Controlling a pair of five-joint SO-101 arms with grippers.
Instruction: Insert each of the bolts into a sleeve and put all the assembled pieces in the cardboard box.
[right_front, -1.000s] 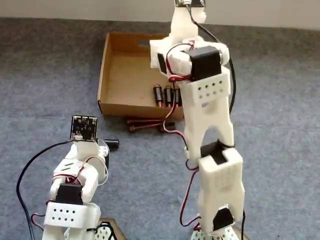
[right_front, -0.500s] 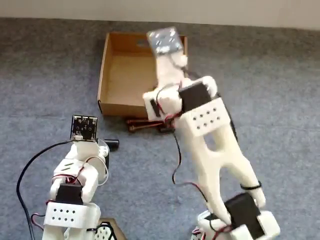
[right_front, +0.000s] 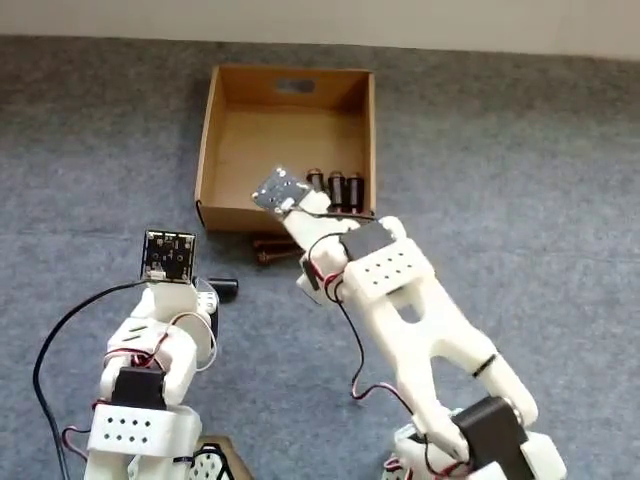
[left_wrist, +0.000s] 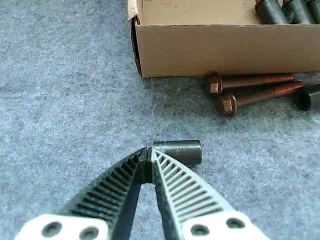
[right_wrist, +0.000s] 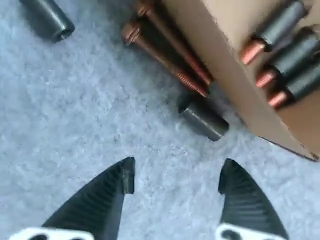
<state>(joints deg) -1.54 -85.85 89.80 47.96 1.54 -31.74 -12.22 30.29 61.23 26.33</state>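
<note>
Left tool (left_wrist: 150, 155) has its fingers pressed together, tips right at the end of a loose sleeve (left_wrist: 177, 152) lying on the counter (left_wrist: 60, 100). It looks rigid, smooth and apt to roll, so pinch it across the middle. Two bare bolts (left_wrist: 250, 80) lie beside the cardboard box (left_wrist: 225, 47). Right tool (right_wrist: 177, 180) hangs spread above a second sleeve (right_wrist: 202, 119). Three assembled pieces (right_front: 335, 188) lie inside the box.

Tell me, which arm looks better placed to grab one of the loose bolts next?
Right, probably: the right gripper is open and hangs near the two loose bolts. The left gripper is shut beside a sleeve, farther from them.
</note>
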